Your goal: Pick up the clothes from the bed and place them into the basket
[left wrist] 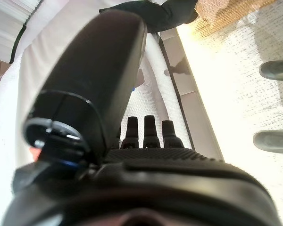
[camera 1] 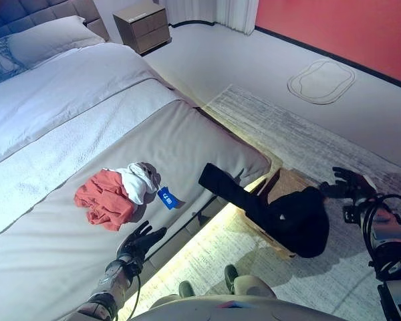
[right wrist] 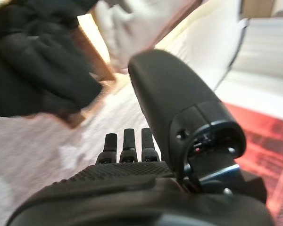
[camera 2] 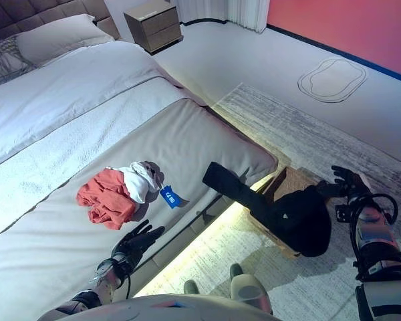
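A red garment (camera 1: pixel 103 197) and a white garment (camera 1: pixel 137 180) with a blue tag lie bunched on the grey bed cover (camera 1: pixel 180 137) near its edge. A black garment (camera 1: pixel 281 210) hangs over the wicker basket (camera 1: pixel 287 184) on the rug and trails up onto the bed's corner. My left hand (camera 1: pixel 139 242) is open and empty, just in front of the red and white clothes. My right hand (camera 1: pixel 347 184) is open and empty, just right of the basket and the black garment, which also shows in the right wrist view (right wrist: pixel 37 56).
A wooden nightstand (camera 1: pixel 142 25) stands at the far wall beside the headboard. Pillows (camera 1: pixel 43 37) lie at the bed's head. A pale rug (camera 1: pixel 321 134) covers the floor beside the bed, and a red wall (camera 1: pixel 347 30) runs behind it.
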{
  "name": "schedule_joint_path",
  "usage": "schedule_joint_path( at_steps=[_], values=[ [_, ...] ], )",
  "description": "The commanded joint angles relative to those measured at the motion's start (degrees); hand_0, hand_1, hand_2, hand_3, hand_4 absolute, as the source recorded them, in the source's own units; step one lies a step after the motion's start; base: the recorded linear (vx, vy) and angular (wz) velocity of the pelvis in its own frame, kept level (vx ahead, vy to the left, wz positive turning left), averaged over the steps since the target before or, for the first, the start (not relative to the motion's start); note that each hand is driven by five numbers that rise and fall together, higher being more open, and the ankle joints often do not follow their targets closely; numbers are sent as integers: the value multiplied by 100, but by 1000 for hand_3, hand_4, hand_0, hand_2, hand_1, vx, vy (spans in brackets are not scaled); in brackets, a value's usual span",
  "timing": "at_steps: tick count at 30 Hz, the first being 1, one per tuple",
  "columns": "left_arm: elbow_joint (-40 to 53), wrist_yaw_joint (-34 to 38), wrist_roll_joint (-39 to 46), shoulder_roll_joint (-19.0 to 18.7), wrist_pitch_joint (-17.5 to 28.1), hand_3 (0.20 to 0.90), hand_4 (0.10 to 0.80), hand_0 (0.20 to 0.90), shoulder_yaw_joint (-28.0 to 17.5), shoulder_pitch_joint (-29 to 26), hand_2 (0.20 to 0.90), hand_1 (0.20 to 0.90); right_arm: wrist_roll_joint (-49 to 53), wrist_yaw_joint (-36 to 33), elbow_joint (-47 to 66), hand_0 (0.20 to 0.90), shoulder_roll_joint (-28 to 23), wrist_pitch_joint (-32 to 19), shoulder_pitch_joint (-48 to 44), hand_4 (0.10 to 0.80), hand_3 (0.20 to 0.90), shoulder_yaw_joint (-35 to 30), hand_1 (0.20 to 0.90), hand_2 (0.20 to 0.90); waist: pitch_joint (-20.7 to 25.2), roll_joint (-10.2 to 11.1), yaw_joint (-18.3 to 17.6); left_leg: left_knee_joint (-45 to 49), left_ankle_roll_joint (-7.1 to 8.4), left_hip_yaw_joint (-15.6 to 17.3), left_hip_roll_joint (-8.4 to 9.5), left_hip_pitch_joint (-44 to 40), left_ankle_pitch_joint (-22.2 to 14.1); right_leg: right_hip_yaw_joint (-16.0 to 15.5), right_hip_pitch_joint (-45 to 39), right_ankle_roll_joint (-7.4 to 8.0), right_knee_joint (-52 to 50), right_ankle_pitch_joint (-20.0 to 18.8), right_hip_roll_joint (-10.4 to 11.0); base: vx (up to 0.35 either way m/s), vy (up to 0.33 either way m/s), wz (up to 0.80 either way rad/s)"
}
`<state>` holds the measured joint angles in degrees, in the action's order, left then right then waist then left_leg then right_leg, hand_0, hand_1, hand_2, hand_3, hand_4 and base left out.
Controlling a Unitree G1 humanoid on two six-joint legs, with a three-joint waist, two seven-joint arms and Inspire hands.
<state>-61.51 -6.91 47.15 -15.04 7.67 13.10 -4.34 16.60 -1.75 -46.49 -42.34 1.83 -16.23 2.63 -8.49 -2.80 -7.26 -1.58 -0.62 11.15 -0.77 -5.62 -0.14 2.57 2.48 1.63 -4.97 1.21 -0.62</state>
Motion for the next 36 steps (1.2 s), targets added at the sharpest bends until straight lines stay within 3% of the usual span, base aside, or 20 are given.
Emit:
schedule_joint_path(
  at_steps=[1,11,18,24,31,36],
  values=[
    [141,-71,-145,-55,331,900,800,900,-170,-135,900,900,-170,-35,308,900,-438,-502,-549,800,900,21,900,900,75,227,76,380,-17,-494,283,226,-299,-434,-119,-175,-213,65,-58,0,0,0],
    [389,117,-66,-36,291,900,800,900,-143,-103,900,900,-756,-182,741,900,-456,-280,-821,800,900,434,900,900,-71,334,316,536,-31,-719,337,354,-305,-662,-140,-219,-295,140,-19,0,0,4],
    [512,315,-265,-64,265,900,800,900,-7,-119,900,900,-1767,-739,1342,900,-482,-173,-1769,800,900,1115,900,900,-274,410,657,652,-32,-1022,420,510,-255,-938,-182,-263,-288,181,21,-2,-12,17],
    [756,245,-665,-163,638,900,800,900,385,-182,900,900,-2532,-1305,1380,900,-459,88,-3463,800,900,2247,900,900,-692,414,1197,972,39,-1424,527,1037,-132,-1362,3,-339,-439,264,109,-51,16,34],
    [1527,-55,-768,-447,883,900,800,900,774,-275,900,900,-2604,-1224,1630,900,-386,582,-4768,800,900,3382,900,900,-1483,253,1895,1657,90,-1870,629,2120,15,-2001,822,-449,-1416,590,284,-132,8,48],
    [1858,-141,-756,-633,845,900,800,900,986,-203,900,900,-2751,-973,1512,900,-214,792,-5284,800,900,3738,900,900,-1752,135,2205,1994,79,-2072,720,2617,125,-2313,1225,-560,-2013,819,396,-20,12,61]
  ],
)
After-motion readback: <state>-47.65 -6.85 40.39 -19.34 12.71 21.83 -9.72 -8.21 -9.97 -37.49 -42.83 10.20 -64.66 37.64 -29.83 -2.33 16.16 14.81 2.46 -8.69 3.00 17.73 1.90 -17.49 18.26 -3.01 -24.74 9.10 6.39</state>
